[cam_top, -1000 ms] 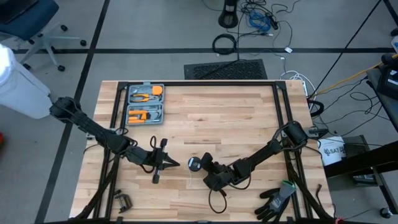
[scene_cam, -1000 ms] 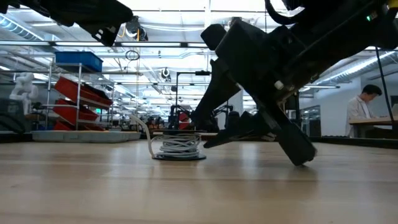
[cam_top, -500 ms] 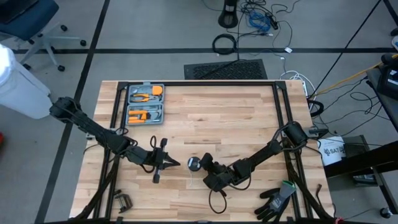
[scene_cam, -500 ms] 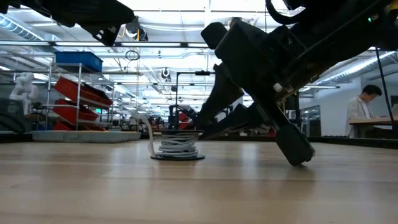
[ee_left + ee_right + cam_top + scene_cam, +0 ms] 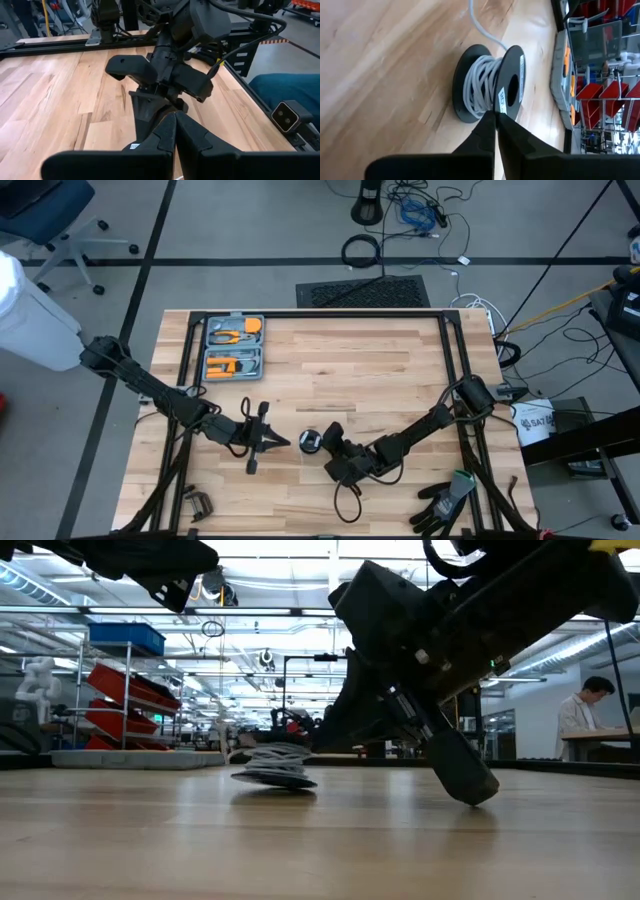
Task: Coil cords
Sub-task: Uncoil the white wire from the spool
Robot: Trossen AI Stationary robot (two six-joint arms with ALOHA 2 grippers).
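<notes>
Now | right pincer [image 5: 495,116] closed, tips touching reel [image 5: 490,84] rim

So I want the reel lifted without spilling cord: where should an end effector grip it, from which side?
Take the reel by the rim of its upper flange, coming in low from the right arm's side. The flange is a thin disc overhanging the wound white cord, so it fits between the fingers; the right end effector is shut there now.

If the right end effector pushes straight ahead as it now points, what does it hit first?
The reel of white cord. The shut right end effector has its tips at the reel's near flange, seemingly already touching, and the reel hangs tilted just off the table.
</notes>
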